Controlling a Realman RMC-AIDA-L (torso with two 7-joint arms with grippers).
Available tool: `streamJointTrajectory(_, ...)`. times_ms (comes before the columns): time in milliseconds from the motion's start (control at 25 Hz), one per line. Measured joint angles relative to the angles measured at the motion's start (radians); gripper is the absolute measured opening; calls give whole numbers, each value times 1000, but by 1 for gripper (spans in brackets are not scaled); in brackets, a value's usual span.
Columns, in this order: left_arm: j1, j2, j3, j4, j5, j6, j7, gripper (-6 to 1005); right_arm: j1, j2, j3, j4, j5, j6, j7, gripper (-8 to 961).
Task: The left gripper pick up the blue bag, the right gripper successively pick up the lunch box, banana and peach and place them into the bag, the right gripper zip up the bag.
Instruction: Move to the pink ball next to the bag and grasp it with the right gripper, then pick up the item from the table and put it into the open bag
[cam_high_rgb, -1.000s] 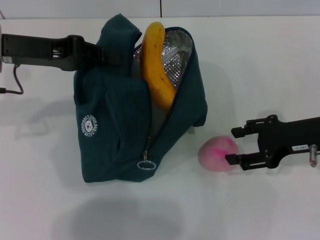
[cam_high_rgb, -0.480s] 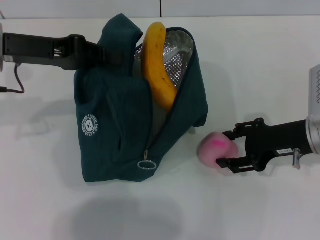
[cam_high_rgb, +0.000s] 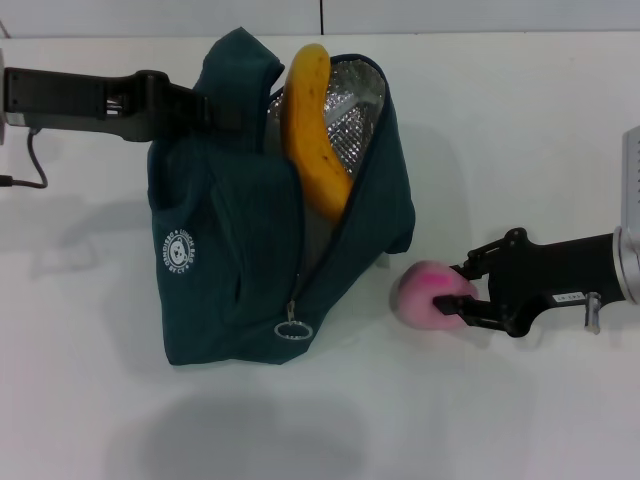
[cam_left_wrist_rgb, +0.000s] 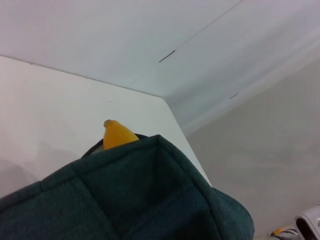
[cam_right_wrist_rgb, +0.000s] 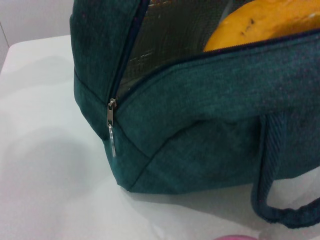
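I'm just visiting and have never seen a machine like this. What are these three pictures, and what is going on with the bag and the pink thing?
It is a robot with two arms, each ending in a two-fingered gripper. The big picture looks down from a camera on its head; the other two come from cameras on its wrists.

On the white table stands a dark teal fabric lunch bag, unzipped, with silver lining. A yellow banana sticks out of its opening. The left gripper reaches to the bag's top edge, though its fingers are hidden there. The right gripper is closed around a soft pink peach lying on the table beside the bag.

The left wrist picture shows the bag's top and the banana tip; the right wrist picture shows the bag's side and its metal zipper pull.
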Motion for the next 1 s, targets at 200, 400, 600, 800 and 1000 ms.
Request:
streamJointTrajectory(200,0,1,-1,0,0,0,0,45,-1,0,5,-1,1,-4,0,286)
streamJointTrajectory(400,2,1,-2,0,0,0,0,45,-40,-5,70,-21,68,-25,0,263)
streamJointTrajectory(600,5,2,-1,0,-12,0,0,45,-86,-7,228,-45,160,-98,-3,224)
streamJointTrajectory(800,5,4,-1,-23,-26,0,0,45,-90,-8,403,-32,287,-239,-28,174)
streamJointTrajectory(1000,8,6,-1,-33,-32,-1,2,45,-54,-6,402,-1,413,-276,-66,134)
